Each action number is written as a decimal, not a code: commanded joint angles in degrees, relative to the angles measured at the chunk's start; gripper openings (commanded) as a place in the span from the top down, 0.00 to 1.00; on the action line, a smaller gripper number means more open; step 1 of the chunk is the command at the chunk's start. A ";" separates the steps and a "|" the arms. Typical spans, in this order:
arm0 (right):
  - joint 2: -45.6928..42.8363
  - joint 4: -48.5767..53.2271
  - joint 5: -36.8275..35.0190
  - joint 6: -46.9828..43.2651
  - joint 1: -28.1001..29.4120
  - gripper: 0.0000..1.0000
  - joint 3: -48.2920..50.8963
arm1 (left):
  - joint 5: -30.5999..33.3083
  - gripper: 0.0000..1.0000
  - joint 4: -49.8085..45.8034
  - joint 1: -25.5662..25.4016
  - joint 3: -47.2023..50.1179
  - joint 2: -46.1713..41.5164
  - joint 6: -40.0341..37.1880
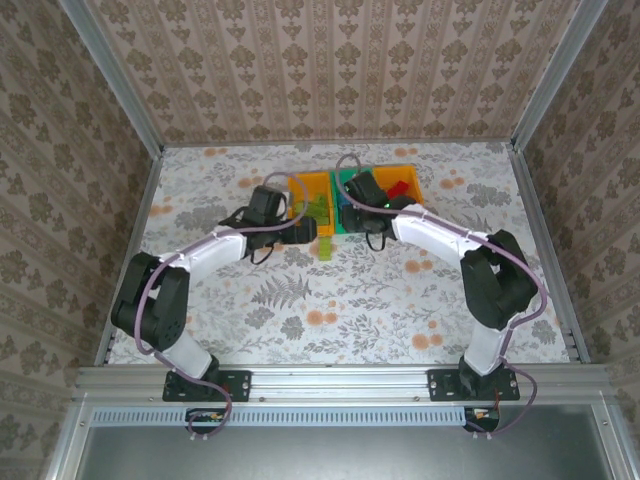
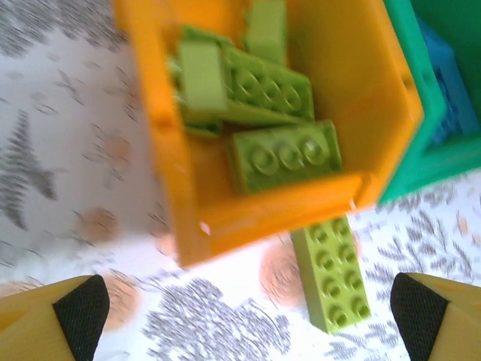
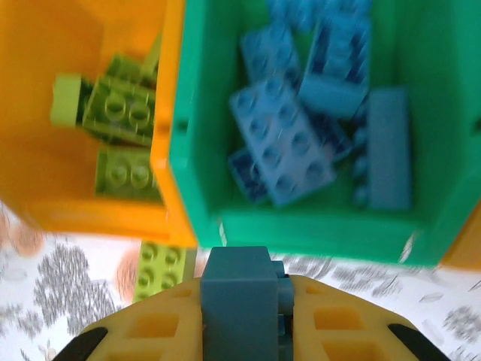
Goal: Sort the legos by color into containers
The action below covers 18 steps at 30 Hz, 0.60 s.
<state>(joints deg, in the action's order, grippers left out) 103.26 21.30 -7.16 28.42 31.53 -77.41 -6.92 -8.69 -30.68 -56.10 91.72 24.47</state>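
The blue brick (image 3: 239, 282) is pinched in the jaws of the right gripper (image 3: 240, 331), just short of the green bin (image 3: 316, 226). I'd carry it well over the rim before letting go (that near wall is close). That bin holds blue bricks (image 3: 282, 147), and the orange-yellow bin (image 2: 285, 207) to its left holds lime bricks (image 2: 285, 154). A stray lime brick (image 2: 331, 274) lies on the counter (image 2: 60, 150) just beside it, under the left gripper (image 2: 248, 312), whose jaws are spread.

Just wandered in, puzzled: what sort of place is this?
Probably a robot test cell: two arms bolted to a metal rail, patterned panels boxing in the table, toy bricks sorted into bins.
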 commanded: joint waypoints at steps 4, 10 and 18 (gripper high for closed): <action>8.65 6.26 -0.44 -2.76 -4.35 0.82 -12.30 | 5.76 0.00 -5.63 -6.46 0.05 -0.86 -0.86; 13.52 6.94 -1.13 -2.41 -5.91 0.70 -17.42 | 5.77 0.00 -7.34 -9.02 -3.68 5.10 0.58; 8.61 5.75 -1.55 -2.31 -6.13 0.28 -12.70 | 6.12 0.04 -9.11 -10.66 -10.39 13.93 0.48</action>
<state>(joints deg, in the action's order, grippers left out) 116.03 26.72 -7.33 26.59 25.52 -92.33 -1.78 -15.70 -40.82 -63.92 104.20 24.43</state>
